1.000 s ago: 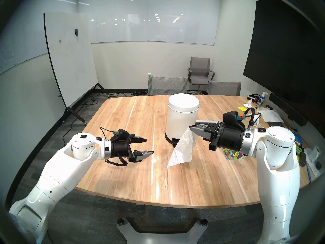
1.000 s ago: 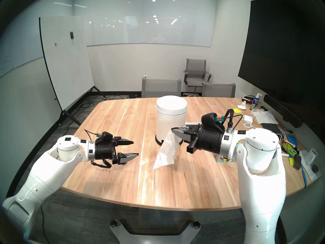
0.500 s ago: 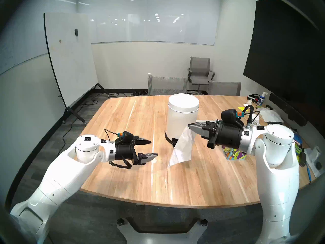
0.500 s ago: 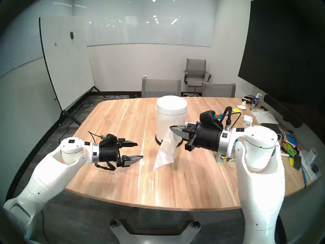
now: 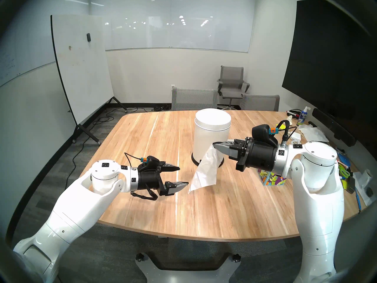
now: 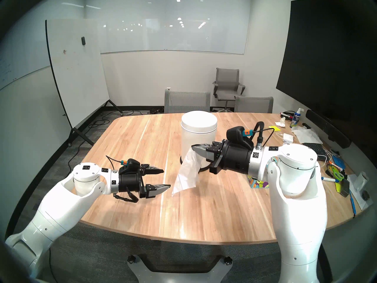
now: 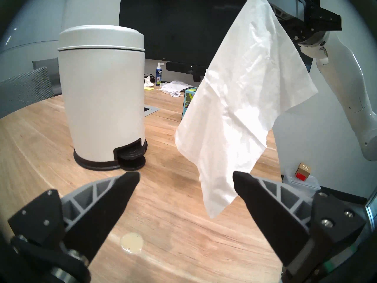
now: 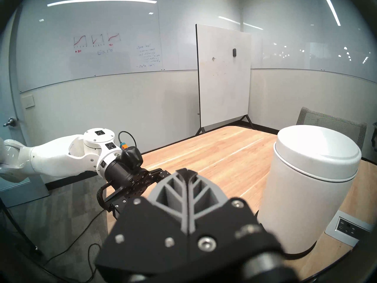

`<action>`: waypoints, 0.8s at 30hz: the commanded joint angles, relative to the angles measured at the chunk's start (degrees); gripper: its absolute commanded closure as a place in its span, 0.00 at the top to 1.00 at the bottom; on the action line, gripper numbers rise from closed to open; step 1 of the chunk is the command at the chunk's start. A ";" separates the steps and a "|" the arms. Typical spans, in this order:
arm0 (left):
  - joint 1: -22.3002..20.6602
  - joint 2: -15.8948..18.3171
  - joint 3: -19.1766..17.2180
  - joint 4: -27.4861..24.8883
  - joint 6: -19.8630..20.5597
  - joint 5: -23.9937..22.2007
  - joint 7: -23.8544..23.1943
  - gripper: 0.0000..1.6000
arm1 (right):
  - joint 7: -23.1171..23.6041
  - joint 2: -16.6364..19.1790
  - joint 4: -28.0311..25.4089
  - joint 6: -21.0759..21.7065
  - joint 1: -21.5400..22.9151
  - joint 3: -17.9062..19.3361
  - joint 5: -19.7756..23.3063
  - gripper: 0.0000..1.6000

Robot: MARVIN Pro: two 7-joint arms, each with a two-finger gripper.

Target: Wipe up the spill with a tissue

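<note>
A white tissue point(image 5: 205, 172) point(image 6: 187, 174) hangs by one corner from my right gripper point(image 5: 215, 145) point(image 6: 193, 148), which is shut on it above the wooden table point(image 5: 224, 215). My left gripper point(image 5: 183, 176) point(image 6: 166, 178) is open just left of the tissue's lower corner. In the left wrist view the tissue point(image 7: 240, 96) dangles close to the view's right finger of the left gripper point(image 7: 186, 174). The spill point(image 7: 131, 242), a small round pale glossy puddle, lies on the table under that gripper. Both head views hide it. The right gripper point(image 8: 186, 170) blocks the tissue in its own wrist view.
A white pedal bin point(image 5: 212, 137) point(image 7: 102, 96) point(image 8: 310, 190) stands mid-table just behind the tissue. A colourful tissue box point(image 5: 271, 178) sits under my right wrist. Clutter point(image 5: 346, 174) and a spray bottle point(image 5: 304, 116) line the right edge. A power outlet point(image 8: 346, 228) is set into the tabletop.
My left arm has reached rightward towards the tissue and now covers the spill in the head views. The right gripper has carried the tissue a little to the left.
</note>
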 commanded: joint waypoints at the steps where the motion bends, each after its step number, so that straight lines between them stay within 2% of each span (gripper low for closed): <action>1: -2.62 -2.19 -0.44 -1.09 0.97 -1.18 0.63 1.00 | 0.24 -0.76 -1.18 0.18 0.39 -0.01 0.78 0.00; 24: -0.35 -1.67 -0.03 -3.75 1.35 -1.12 1.04 1.00 | 0.09 -1.47 -3.15 0.33 -1.69 -0.74 1.62 0.00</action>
